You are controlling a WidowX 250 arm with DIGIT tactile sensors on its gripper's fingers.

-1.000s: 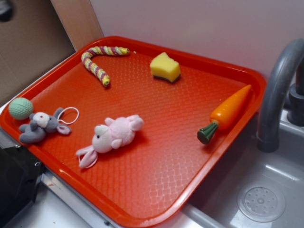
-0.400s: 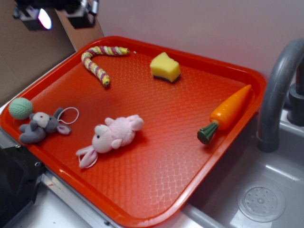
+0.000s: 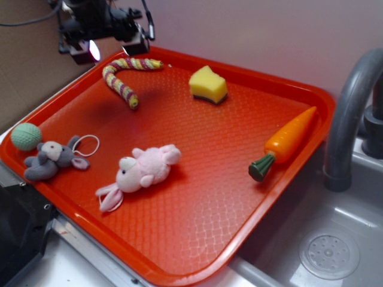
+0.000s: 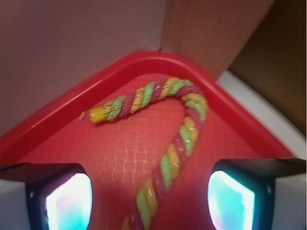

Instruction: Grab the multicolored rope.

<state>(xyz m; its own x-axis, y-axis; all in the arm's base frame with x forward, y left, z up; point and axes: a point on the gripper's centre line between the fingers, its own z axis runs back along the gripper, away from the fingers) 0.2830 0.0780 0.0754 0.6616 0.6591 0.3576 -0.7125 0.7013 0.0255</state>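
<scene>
We see the multicolored rope point(image 3: 124, 76) lying flat in the far left corner of the red tray point(image 3: 197, 239), bent like a cane. Its short arm runs along the back rim; its long arm points toward the tray's middle. The gripper point(image 3: 105, 45) hangs above the tray's far left rim, just beside the rope's bend and clear of it. In the wrist view the rope point(image 4: 177, 143) lies between the two fingers point(image 4: 60, 199), which sit at the left and right lower corners — the jaws stand wide apart, with nothing held between them.

Other items on the tray, all well apart from the rope:
- a yellow sponge point(image 3: 207, 84) near the back rim, to the right of the rope;
- an orange carrot point(image 3: 284, 142) against the right rim, green end toward the front;
- a pink plush rabbit point(image 3: 140, 172) near the middle;
- a grey plush mouse point(image 3: 52, 158) at the left edge, touching a green ball point(image 3: 26, 136).

A grey faucet point(image 3: 350, 113) rises beside the tray — above a sink point(image 3: 329, 254).
</scene>
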